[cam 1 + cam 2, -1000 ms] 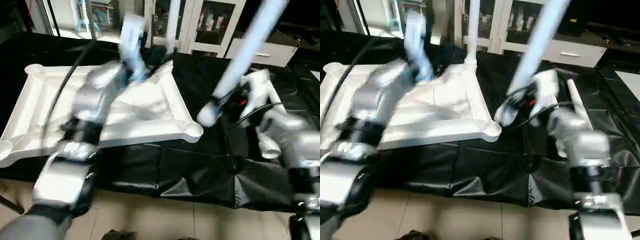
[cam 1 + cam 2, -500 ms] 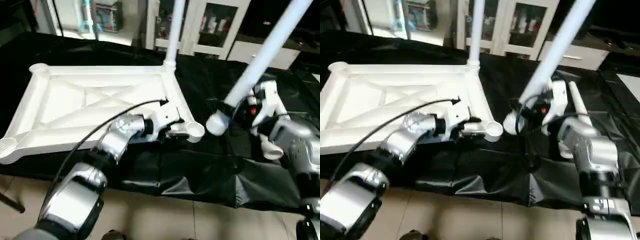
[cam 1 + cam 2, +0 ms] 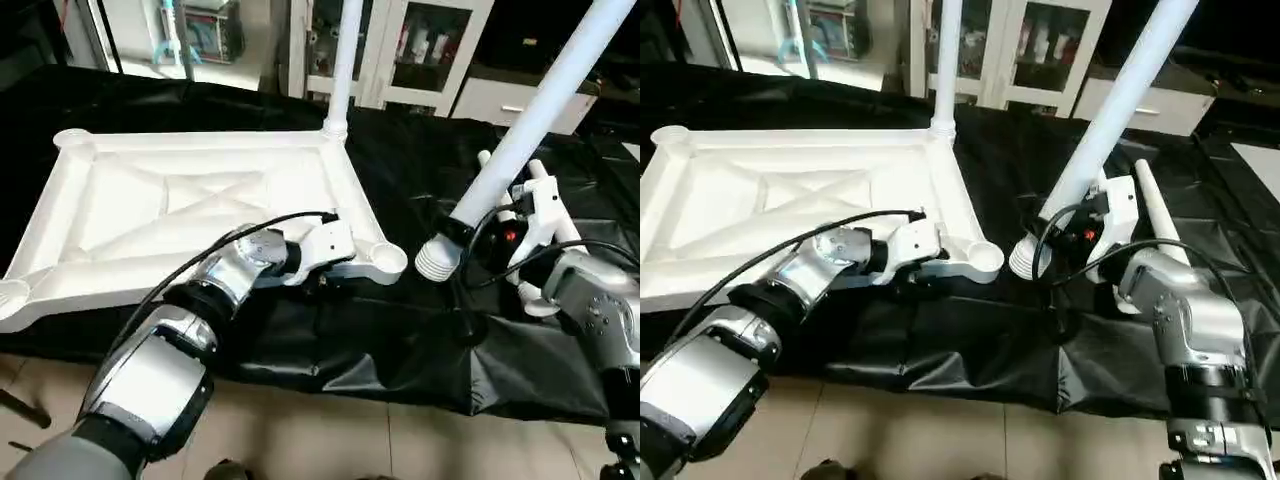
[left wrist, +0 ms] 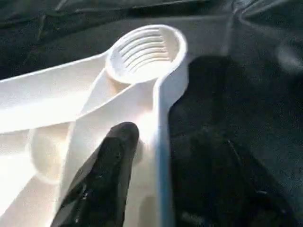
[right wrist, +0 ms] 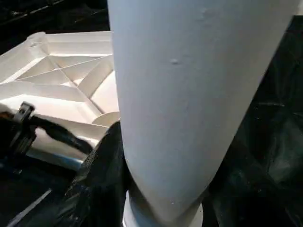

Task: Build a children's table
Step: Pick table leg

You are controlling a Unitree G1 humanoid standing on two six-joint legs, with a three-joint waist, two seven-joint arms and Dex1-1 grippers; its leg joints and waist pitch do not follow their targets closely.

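Observation:
The children's table's white tabletop [image 3: 150,215] lies upside down on the black-draped work table, ribs up. One white leg [image 3: 343,60] stands upright in its far right corner socket. My left gripper [image 3: 335,262] sits at the near rim beside the near right corner socket [image 4: 144,52], which is threaded and has nothing in it. My right gripper [image 3: 492,228] is shut on a second leg [image 3: 545,95] that leans up and to the right. That leg's ribbed lower end [image 3: 437,257] hangs just right of the socket. A black finger [image 5: 102,175] presses against it.
A third leg [image 3: 1154,205] lies on the black cloth [image 3: 400,330] behind my right gripper. A black cable [image 3: 200,265] loops over my left forearm. White glass-door cabinets [image 3: 430,50] stand behind the table, and tiled floor [image 3: 330,440] lies below its front edge.
My left arm has swung down from higher up to the near right corner. The held leg's lower end has shifted slightly, staying right of that socket.

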